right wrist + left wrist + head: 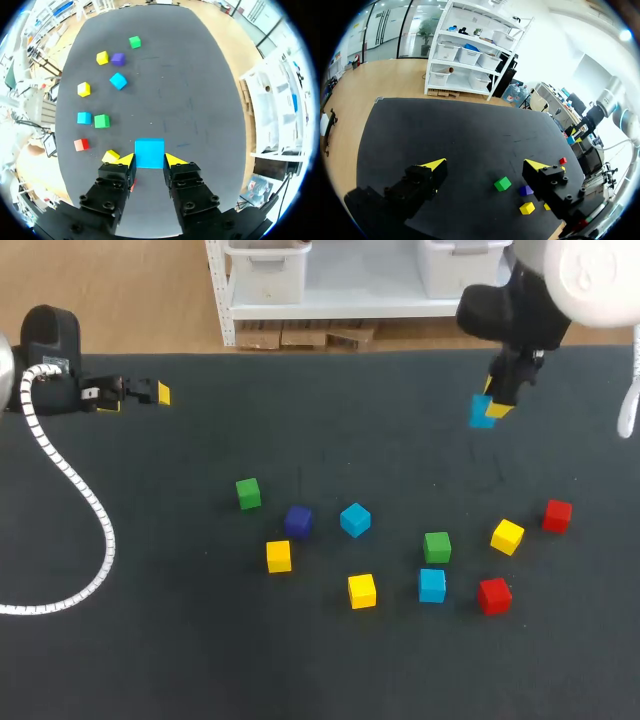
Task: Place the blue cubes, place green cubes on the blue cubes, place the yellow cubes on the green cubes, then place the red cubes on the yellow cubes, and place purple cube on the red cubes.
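My right gripper (492, 403) hangs above the table's back right, shut on a blue cube (481, 411) that fills the gap between its yellow tips (149, 153). Below it, spread over the table's middle, lie two more blue cubes (355, 519) (432, 585), two green cubes (248, 493) (437, 547), three yellow cubes (279, 556) (362, 590) (507, 536), two red cubes (494, 595) (557, 515) and a purple cube (298, 521). My left gripper (150, 393) stays at the far left, open and holding nothing (486, 166), well away from every cube.
A white corrugated cable (92, 510) from my left arm loops over the table's left side. The dark tabletop (330, 430) is bare between the cubes and the back edge, and along the front.
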Controlling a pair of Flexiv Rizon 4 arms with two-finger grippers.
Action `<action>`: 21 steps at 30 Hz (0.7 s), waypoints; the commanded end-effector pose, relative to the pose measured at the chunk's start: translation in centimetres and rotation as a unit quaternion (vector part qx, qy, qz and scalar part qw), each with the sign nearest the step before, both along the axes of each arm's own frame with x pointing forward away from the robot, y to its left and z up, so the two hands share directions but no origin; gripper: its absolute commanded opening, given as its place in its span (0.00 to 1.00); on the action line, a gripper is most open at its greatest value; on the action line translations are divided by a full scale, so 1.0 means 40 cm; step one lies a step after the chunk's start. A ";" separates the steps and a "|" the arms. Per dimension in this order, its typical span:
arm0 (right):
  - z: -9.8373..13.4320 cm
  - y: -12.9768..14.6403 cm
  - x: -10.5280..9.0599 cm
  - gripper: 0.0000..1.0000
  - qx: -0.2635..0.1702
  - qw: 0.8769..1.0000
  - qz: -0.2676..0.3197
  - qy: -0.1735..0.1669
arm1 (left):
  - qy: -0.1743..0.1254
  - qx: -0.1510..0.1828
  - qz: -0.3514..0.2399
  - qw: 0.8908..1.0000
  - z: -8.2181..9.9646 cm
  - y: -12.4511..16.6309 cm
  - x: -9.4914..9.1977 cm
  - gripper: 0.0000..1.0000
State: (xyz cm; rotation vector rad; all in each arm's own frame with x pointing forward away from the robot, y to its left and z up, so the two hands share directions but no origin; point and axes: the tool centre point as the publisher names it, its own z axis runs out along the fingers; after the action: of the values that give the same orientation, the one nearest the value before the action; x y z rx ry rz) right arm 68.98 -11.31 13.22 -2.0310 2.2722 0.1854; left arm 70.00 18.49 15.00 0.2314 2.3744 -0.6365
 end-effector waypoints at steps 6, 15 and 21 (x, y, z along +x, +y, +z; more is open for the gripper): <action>-0.035 0.027 -0.016 0.00 -0.011 1.000 0.019 0.018 | 0.000 0.000 0.000 1.000 0.000 0.000 0.000 1.00; -0.111 0.054 -0.016 0.00 -0.026 0.998 0.042 0.027 | 0.000 0.000 0.000 1.000 0.000 0.000 0.000 1.00; -0.145 0.081 -0.011 0.00 -0.029 0.997 0.062 0.023 | 0.000 0.000 0.000 1.000 0.000 0.000 0.000 1.00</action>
State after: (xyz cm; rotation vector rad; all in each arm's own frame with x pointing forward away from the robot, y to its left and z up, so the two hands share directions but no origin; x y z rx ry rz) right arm 68.07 -8.61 8.15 -2.2135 2.2012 0.1780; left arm 70.00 18.49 15.00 0.2315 2.3744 -0.6366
